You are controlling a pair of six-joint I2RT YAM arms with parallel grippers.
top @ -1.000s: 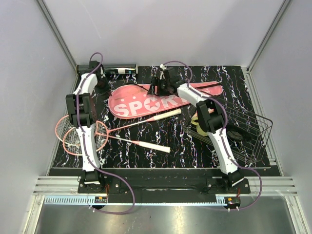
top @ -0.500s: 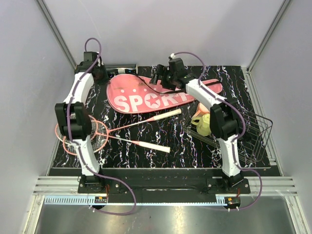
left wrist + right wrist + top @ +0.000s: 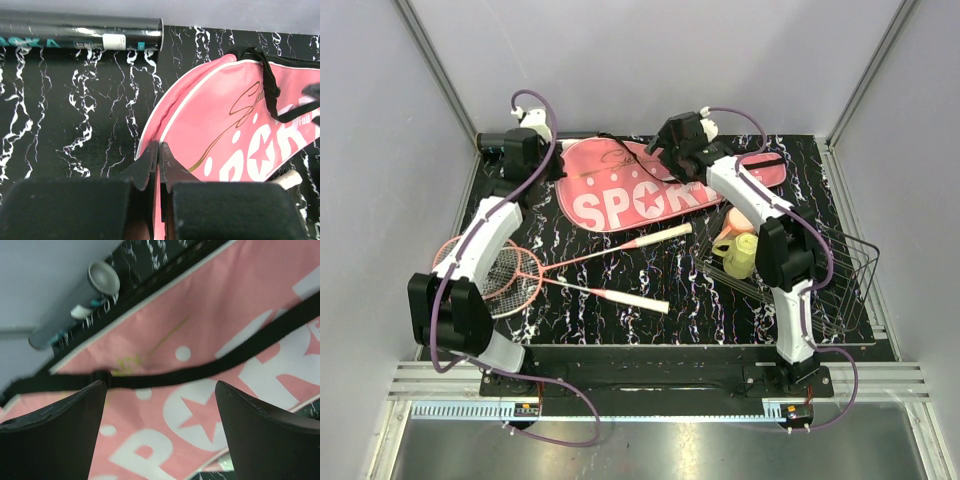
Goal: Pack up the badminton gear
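So the left hand (image 3: 159, 156) is clenched right on the rim of the pink racquet cover (image 3: 640, 195), at its wide end. You can see pink fabric nipped between the fingers, so I'd call that a real pinch on the bag. The right hand (image 3: 159, 386) is spread wide, holding nothing, and hovers over the middle of the cover with the black strap (image 3: 200, 371) running across under it. My read is they're trying to get the cover open. If so, the right hand should go for the top layer or the zip edge, not just hook the strap, or the whole bag will lift as one flat piece. The left pinch needs to hold firm so the cover doesn't drop back onto the counter (image 3: 700, 300). The cover is held up by its wide end at the far side, and the black tube (image 3: 80, 32) sits along the back edge just past its wide end, so a tug that way could knock it. The two racquets (image 3: 500, 275) lie crossed at the near left, partly under the left arm, not packed yet. The cup (image 3: 740, 255) and wire basket (image 3: 840, 290) crowd the right arm's elbow. Can't spot any shuttlecocks.
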